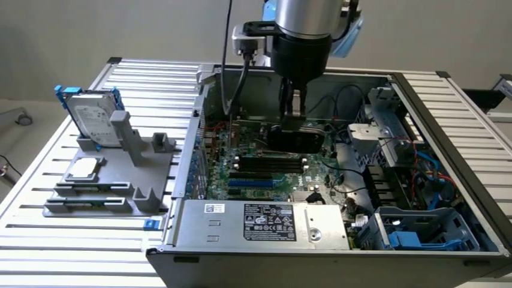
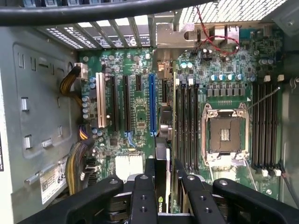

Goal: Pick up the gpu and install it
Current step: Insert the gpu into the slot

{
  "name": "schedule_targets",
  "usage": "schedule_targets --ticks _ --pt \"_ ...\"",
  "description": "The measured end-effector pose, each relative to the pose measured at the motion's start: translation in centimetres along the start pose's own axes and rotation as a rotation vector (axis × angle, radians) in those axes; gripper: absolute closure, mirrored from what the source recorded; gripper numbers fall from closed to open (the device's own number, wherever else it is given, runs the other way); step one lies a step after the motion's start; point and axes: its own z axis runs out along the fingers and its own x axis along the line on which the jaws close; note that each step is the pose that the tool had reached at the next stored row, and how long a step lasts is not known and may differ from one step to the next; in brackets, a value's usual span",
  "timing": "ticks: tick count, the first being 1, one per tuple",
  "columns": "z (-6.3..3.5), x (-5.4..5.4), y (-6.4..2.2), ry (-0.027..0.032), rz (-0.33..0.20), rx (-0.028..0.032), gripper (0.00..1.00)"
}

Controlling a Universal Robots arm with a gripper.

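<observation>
My gripper (image 1: 293, 114) reaches down from above into the open computer case (image 1: 424, 114). It is shut on the gpu (image 1: 294, 141), whose black shroud hangs upright just above the green motherboard (image 1: 240, 165). In the wrist view the gpu (image 2: 163, 154) shows edge-on between the black fingers (image 2: 145, 186). It runs parallel to the expansion slots, close beside the long blue slot (image 2: 152, 105) and apart from it. Whether its lower edge touches the board is hidden.
A grey fixture (image 1: 112, 180) on the slatted table at the exterior view's left holds a silver hard drive with a blue frame (image 1: 92, 117) and a small flat silver CPU (image 1: 84, 169). Inside the case are the power supply (image 1: 264, 222), CPU socket (image 2: 224, 135), memory slots (image 2: 187, 126) and cable bundles (image 2: 77, 163).
</observation>
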Motion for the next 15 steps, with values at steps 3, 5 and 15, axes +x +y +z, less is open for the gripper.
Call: schedule_targets --ticks 3,5,15 --pt "0.05 0.0 0.57 0.0001 -0.008 0.0004 0.73" --pt "0.09 0.0 0.78 0.0002 -0.02 0.0008 0.73" --pt "0.53 0.0 2.29 0.0005 -0.052 0.0072 0.73"
